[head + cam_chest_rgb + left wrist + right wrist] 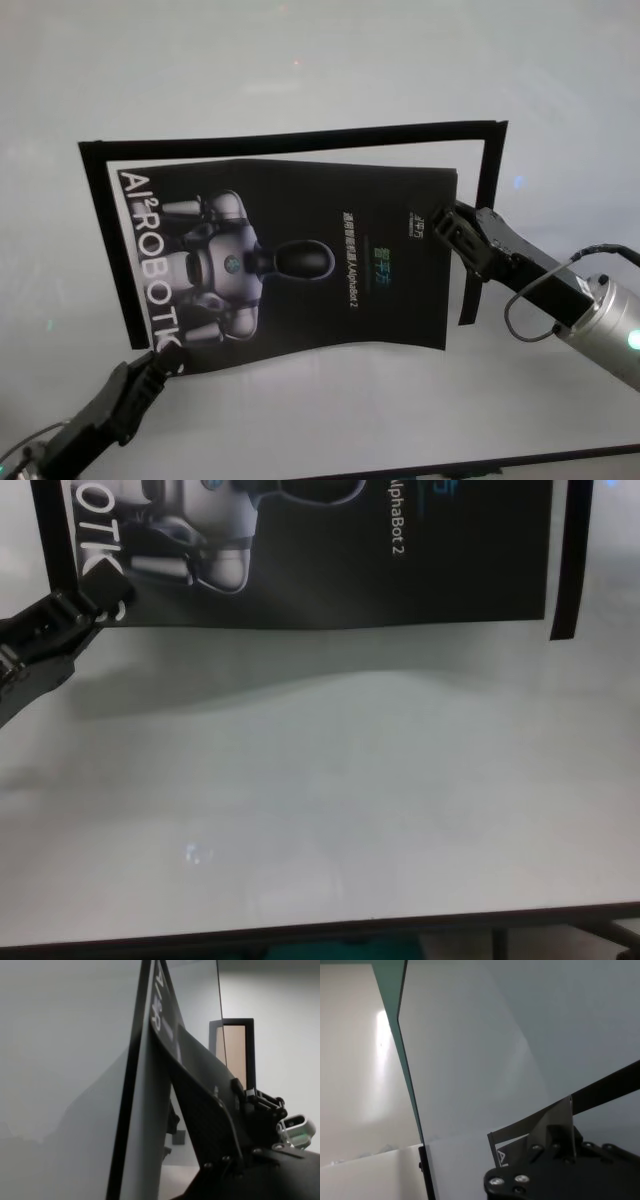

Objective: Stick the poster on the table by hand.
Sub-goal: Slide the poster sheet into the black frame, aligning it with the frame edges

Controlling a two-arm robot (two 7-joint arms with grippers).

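- Poster (pixel 300 265) sits mid-table, black glossy sheet, robot figure printed toward the left side, big white letters running along its left edge, small "AlphaBot 2" text near the middle.
- Table (pixel 320 70) is a plain white top, far bigger than the poster; dark near edge shows at the bottom of the chest view (pixel 300 932).
- Poster not lying flat: near edge bows up, a soft shadow falls on the table under it in the chest view.
- Black tape strips (pixel 300 138) frame the poster on the left, far and right sides; the right strip (pixel 572 560) hangs past the poster's right edge.
- Left gripper (pixel 160 358) at the poster's near-left corner, fingers clamped on that corner, over the last white letters; seen the same in the chest view (pixel 90 605).
- Right gripper (pixel 445 228) at the poster's far-right corner, fingers pinched on the sheet's edge, arm coming in from the right.
- Right wrist view shows a lifted poster corner (pixel 540 1127) right at that gripper.
- Left wrist view shows the poster (pixel 165 1035) edge-on, rising from the gripper.
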